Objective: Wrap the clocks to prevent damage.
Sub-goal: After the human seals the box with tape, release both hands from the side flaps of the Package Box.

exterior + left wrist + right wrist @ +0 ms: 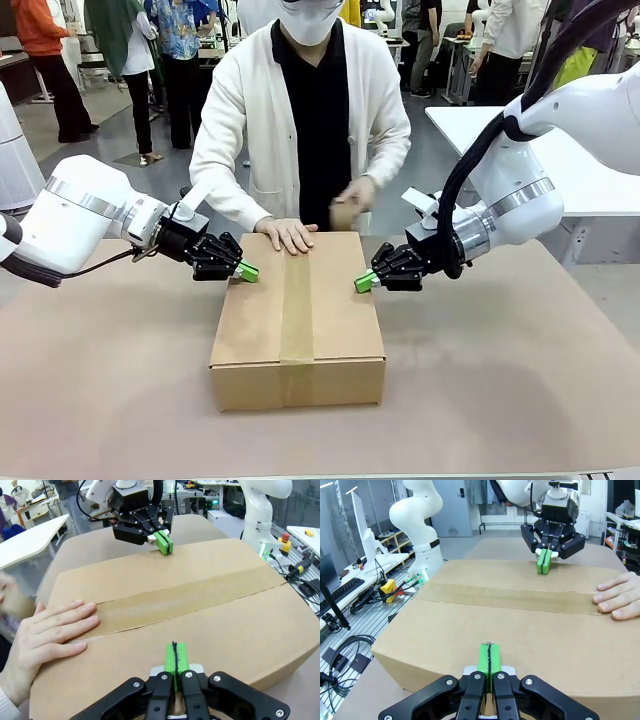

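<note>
On the counter [520, 400] I count one cardboard box [330, 330] with one tape strip [297, 310] down its lid, two robot grippers, left [247, 271] and right [364, 283], two person's hands [287, 234], and one tape roll [343, 213].

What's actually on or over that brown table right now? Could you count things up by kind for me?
Cardboard boxes: 1, the box
Tape rolls: 1, the tape roll
Robot grippers: 2, left gripper, right gripper, both shut
Person's hands: 2, one flat on the box, one holding the roll
Total: 6
</note>
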`<state>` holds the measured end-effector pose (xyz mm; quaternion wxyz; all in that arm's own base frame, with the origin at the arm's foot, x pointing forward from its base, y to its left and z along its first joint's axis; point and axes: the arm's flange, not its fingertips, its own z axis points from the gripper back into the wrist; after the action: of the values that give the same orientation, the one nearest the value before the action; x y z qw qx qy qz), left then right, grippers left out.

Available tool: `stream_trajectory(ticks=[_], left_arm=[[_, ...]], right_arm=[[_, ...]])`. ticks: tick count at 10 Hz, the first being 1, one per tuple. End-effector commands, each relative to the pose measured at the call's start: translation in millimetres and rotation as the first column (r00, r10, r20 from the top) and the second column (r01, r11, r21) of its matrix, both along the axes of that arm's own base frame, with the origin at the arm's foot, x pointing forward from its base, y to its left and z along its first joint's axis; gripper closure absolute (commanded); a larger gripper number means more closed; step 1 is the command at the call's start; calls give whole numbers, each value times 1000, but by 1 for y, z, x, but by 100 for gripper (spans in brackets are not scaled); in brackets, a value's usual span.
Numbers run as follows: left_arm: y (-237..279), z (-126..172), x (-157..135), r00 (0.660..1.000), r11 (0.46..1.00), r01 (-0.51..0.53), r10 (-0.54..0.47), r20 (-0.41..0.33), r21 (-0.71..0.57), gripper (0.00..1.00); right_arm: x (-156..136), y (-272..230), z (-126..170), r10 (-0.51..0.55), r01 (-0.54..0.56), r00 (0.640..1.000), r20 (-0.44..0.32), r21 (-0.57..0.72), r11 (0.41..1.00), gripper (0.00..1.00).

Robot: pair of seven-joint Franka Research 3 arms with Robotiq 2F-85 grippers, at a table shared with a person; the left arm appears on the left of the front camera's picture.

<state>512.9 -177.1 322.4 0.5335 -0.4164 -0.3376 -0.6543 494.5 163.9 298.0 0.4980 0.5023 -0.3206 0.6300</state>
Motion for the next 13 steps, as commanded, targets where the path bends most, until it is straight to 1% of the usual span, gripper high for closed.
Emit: stream_trajectory(ticks=[1,13], left_arm=[[0,-4,1,1000,1000,-9,9,-1,7,100],[0,-4,1,1000,1000,-9,9,-1,7,100]], right_arm=[[0,0,-3,-9,9,1000,-3,-3,1000,99],[0,0,-3,-9,9,1000,-3,-3,1000,99]])
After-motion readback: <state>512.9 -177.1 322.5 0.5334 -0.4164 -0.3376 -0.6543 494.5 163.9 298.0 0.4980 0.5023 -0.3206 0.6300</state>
